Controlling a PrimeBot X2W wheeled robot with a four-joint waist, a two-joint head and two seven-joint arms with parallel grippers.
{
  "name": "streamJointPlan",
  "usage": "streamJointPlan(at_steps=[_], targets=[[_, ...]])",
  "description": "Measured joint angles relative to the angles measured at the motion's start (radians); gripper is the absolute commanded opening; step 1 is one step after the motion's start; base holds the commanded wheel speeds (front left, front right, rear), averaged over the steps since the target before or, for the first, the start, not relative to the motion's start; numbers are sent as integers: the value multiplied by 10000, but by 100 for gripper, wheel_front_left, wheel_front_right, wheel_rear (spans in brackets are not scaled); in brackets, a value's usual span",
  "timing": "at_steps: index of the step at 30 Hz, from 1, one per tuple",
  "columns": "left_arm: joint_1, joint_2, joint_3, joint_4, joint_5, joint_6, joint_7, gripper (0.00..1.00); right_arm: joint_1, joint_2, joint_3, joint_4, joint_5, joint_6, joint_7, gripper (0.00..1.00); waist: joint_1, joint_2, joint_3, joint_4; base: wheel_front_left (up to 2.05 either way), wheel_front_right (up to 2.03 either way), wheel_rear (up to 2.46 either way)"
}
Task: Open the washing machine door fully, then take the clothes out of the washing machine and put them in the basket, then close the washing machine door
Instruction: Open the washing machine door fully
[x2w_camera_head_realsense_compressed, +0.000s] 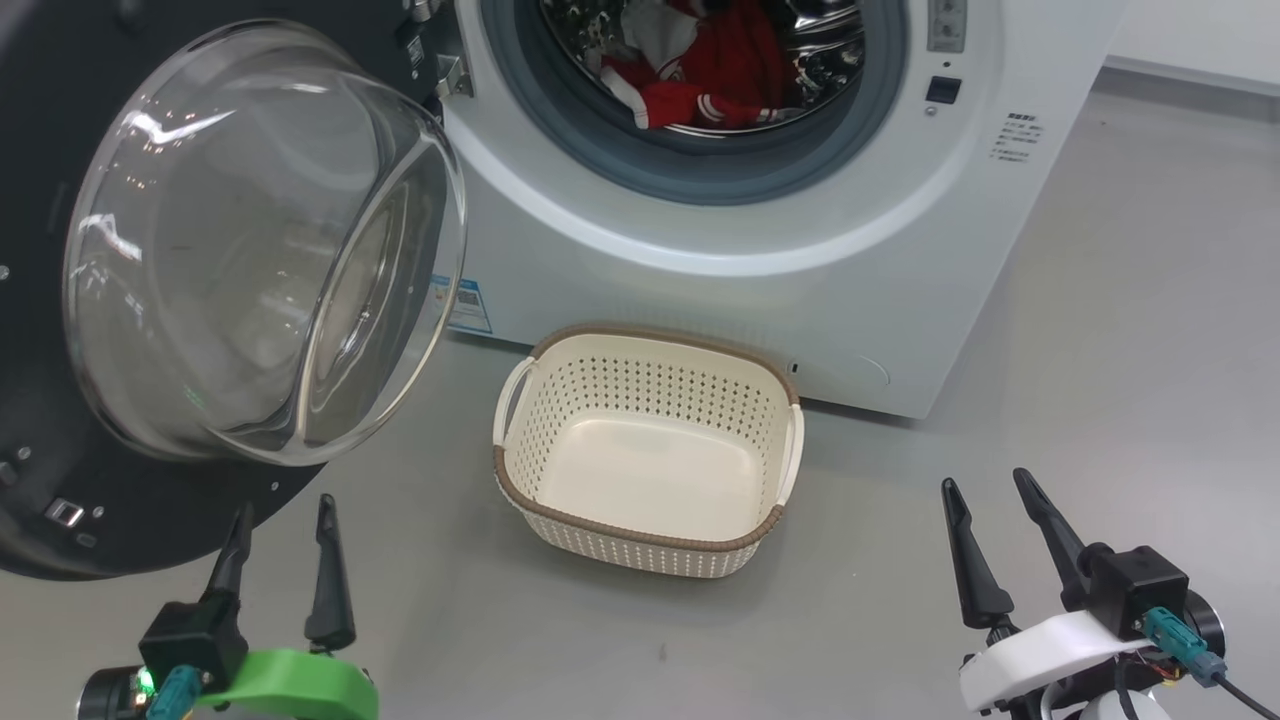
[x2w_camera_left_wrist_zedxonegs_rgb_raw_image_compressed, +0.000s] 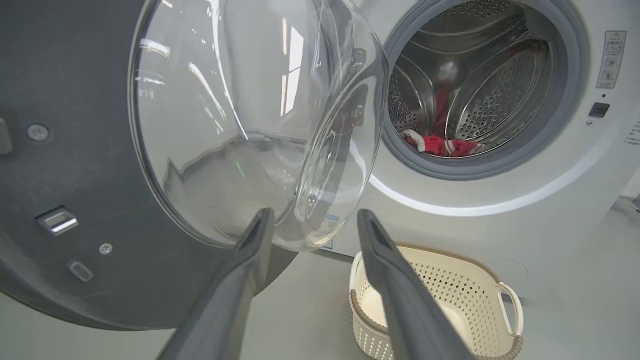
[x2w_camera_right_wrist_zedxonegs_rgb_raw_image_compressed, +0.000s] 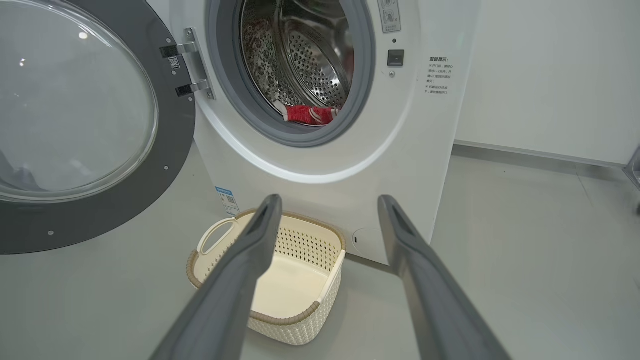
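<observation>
The washing machine (x2w_camera_head_realsense_compressed: 760, 300) stands ahead with its round black-rimmed door (x2w_camera_head_realsense_compressed: 250, 250) swung wide to the left, glass bowl bulging toward me. Red and white clothes (x2w_camera_head_realsense_compressed: 700, 70) lie inside the steel drum, also seen low in the drum (x2w_camera_left_wrist_zedxonegs_rgb_raw_image_compressed: 440, 145) (x2w_camera_right_wrist_zedxonegs_rgb_raw_image_compressed: 310, 114). The cream basket (x2w_camera_head_realsense_compressed: 650, 540) sits empty on the floor in front of the machine (x2w_camera_left_wrist_zedxonegs_rgb_raw_image_compressed: 450, 300) (x2w_camera_right_wrist_zedxonegs_rgb_raw_image_compressed: 270, 280). My left gripper (x2w_camera_head_realsense_compressed: 283, 515) is open just below the door's rim, holding nothing. My right gripper (x2w_camera_head_realsense_compressed: 985, 485) stands open at the lower right, clear of everything.
Grey floor (x2w_camera_head_realsense_compressed: 1130, 350) stretches to the right of the machine. A pale wall (x2w_camera_right_wrist_zedxonegs_rgb_raw_image_compressed: 550, 75) rises behind it on the right. The open door (x2w_camera_left_wrist_zedxonegs_rgb_raw_image_compressed: 75, 175) takes up the space on the left.
</observation>
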Motion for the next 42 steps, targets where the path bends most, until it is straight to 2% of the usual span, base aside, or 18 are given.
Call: streamJointPlan(at_steps=[5,12,18,33,42], targets=[[350,0,-165,-435,100,0,0,100,67,6,102,-12,414,-13,0,100,0,0,-136,-293,0,0,0],[754,4,-635,-878,169,-23,6,100,67,15,397,-84,420,-29,0,100,0,0,-231,-857,0,0,0],[918,2,-918,-1003,169,-255,98,100,75,17,476,-163,422,-184,0,100,0,0,-300,-1461,0,0,0],[1250,10,-1016,-1327,173,-263,474,100,274,17,493,-345,510,-454,0,100,0,0,-406,-2921,0,0,0],[1262,15,-1101,-1457,276,-249,663,100,409,19,458,-512,587,-548,0,100,0,0,-412,-3319,0,0,0]])
